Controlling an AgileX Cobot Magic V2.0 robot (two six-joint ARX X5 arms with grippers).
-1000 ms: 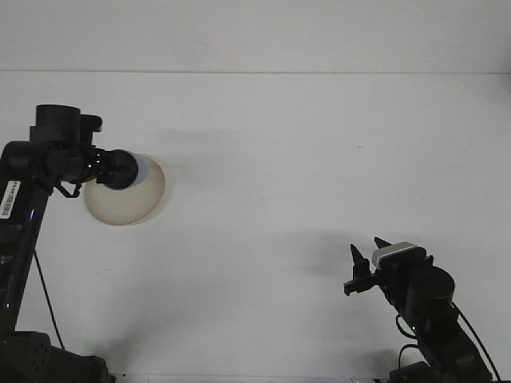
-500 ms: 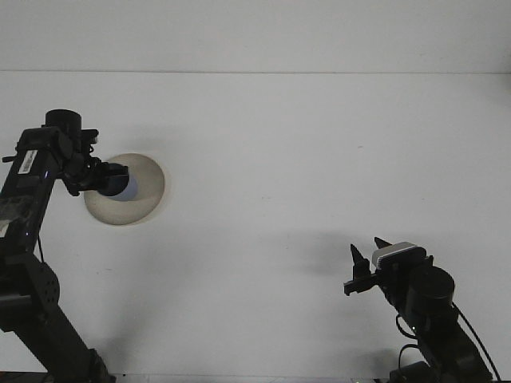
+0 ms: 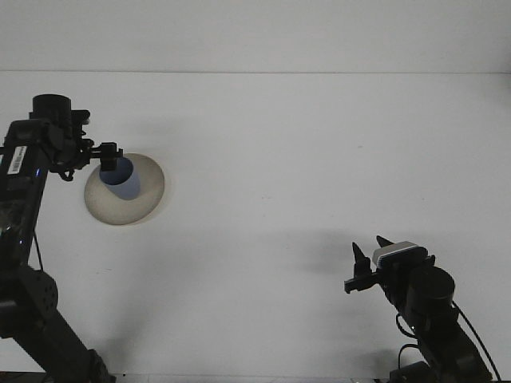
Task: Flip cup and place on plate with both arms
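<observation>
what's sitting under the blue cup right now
The beige plate lies under the blue cup, on the white table. The left gripper covers the cup's rim, and the contact patch is hidden.

Cup (image 3: 122,178): blue, mouth turned upward, set on the plate.
Plate (image 3: 144,199): beige, round, laid flat beneath the cup.

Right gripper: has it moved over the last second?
No. The right gripper sits at the same spot near the table's near right corner in all three frames; only the left arm moved.

left arm raised, reaching right | left pincer (image 3: 109,157) fingers spread | right arm low, folded | right pincer (image 3: 368,257) fingers parted, pointing up
</observation>
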